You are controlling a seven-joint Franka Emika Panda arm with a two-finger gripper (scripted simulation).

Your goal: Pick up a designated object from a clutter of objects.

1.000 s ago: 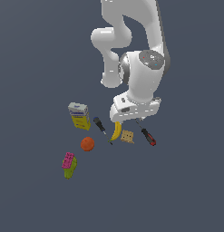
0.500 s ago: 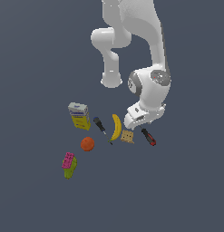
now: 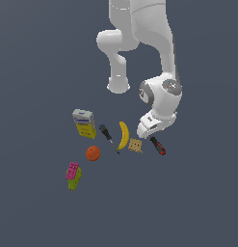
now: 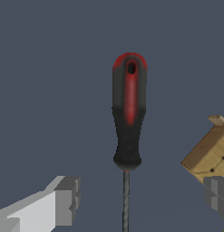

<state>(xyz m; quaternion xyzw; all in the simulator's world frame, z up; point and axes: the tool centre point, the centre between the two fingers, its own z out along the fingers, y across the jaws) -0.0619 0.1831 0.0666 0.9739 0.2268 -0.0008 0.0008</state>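
- Gripper (image 4: 140, 199) sits low over the red-handled screwdriver (image 4: 128, 113), fingers spread apart, nothing between them but the thin dark shaft in the wrist view; one finger (image 4: 65, 199) on one side of the shaft, the other (image 4: 217, 195) on the far side, neither touching it.
- Red-handled screwdriver (image 3: 157, 145) lies flat on the dark floor (image 3: 197, 202), at the exterior view's right end of the clutter, partly hidden under the arm's hand (image 3: 150, 126).
- Tan wooden block (image 3: 135, 145) lies just beside the red-handled screwdriver, on the exterior view's left of it; the wrist view shows its corner (image 4: 208, 154) close to one finger.
- Banana (image 3: 123, 135) next to the wooden block, then the black-and-blue screwdriver (image 3: 106, 133), then the yellow-blue box (image 3: 84, 123).
- Orange ball (image 3: 93, 153) lies below these; pink-and-green block (image 3: 73, 175) well apart at the lower left of the exterior view.
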